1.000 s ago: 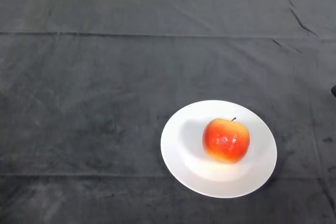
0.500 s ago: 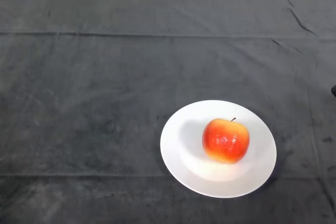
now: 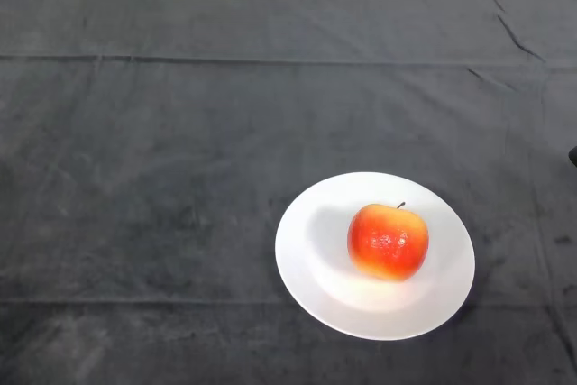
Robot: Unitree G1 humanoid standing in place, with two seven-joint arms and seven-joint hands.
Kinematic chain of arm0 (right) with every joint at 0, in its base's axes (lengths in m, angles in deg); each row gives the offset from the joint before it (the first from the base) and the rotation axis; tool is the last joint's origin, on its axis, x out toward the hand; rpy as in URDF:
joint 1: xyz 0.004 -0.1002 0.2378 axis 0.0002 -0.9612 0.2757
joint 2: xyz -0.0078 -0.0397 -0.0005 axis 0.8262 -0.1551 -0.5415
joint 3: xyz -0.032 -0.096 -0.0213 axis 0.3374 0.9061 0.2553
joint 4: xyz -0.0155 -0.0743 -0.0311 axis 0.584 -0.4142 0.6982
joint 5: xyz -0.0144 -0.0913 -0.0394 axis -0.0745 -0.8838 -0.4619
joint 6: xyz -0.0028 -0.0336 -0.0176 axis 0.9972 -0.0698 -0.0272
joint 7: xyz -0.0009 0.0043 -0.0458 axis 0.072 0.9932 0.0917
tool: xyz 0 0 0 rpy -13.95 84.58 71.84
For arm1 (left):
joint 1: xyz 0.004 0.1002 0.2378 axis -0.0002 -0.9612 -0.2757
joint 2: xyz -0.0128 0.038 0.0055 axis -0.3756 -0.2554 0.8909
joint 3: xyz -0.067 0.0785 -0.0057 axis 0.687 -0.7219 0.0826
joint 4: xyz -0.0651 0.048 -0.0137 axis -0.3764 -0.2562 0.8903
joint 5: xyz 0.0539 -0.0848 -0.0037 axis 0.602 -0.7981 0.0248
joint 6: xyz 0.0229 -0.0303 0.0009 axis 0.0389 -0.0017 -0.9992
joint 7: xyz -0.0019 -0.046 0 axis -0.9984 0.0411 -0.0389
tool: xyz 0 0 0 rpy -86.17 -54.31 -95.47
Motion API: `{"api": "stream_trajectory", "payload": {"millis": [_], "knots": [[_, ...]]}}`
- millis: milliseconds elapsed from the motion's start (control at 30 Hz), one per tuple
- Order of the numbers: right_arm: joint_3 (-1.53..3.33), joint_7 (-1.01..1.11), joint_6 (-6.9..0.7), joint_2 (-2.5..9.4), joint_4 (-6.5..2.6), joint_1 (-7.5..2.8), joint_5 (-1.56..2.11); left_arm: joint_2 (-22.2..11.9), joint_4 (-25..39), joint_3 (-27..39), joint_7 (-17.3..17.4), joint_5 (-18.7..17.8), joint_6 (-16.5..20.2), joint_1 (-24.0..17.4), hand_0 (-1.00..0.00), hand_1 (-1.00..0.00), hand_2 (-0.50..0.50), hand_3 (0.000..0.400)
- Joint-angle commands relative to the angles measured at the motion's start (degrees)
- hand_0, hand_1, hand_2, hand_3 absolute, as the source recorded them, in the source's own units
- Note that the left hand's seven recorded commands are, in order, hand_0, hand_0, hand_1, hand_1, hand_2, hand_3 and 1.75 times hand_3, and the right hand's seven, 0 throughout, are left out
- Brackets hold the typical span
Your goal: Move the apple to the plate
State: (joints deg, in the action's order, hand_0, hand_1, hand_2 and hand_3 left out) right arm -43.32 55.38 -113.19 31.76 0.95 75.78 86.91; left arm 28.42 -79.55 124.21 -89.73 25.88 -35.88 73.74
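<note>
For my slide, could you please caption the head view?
Red apple sits on the white plate atop the dark cloth.

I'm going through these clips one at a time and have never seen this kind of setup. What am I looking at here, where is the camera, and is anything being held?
The picture comes from a camera on the head of a humanoid robot that stands at a table, looking down at the surface in front of it. The table is covered by a dark cloth with a few creases. The robot works with its left arm, which would enter from the lower left, but only the dark tip of its right gripper shows in this view, at the right edge, and nothing is being held. On the cloth, toward the lower right, sits a white plate. A red and orange apple rests on the plate, a little right of its middle, with its short stem pointing up. Judged from how things lie, the job of putting the apple on the plate looks done.
</note>
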Motion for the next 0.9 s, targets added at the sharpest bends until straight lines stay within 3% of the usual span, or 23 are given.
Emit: {"api": "stream_trajectory", "payload": {"millis": [33,900], "knots": [[-0.96,-0.22,-0.7,-2.55,-0.03,1.6,-0.13,0.1,-0.9,2.0,0.6,1.5,0.6,1.0,0.0,0.0,0.0,0.0],[-0.96,-0.22,-0.69,-2.55,-0.02,1.6,-0.13,0.8,-0.9,1.9,1.5,2.4,1.0,1.7,0.0,0.0,0.0,0.0]]}}
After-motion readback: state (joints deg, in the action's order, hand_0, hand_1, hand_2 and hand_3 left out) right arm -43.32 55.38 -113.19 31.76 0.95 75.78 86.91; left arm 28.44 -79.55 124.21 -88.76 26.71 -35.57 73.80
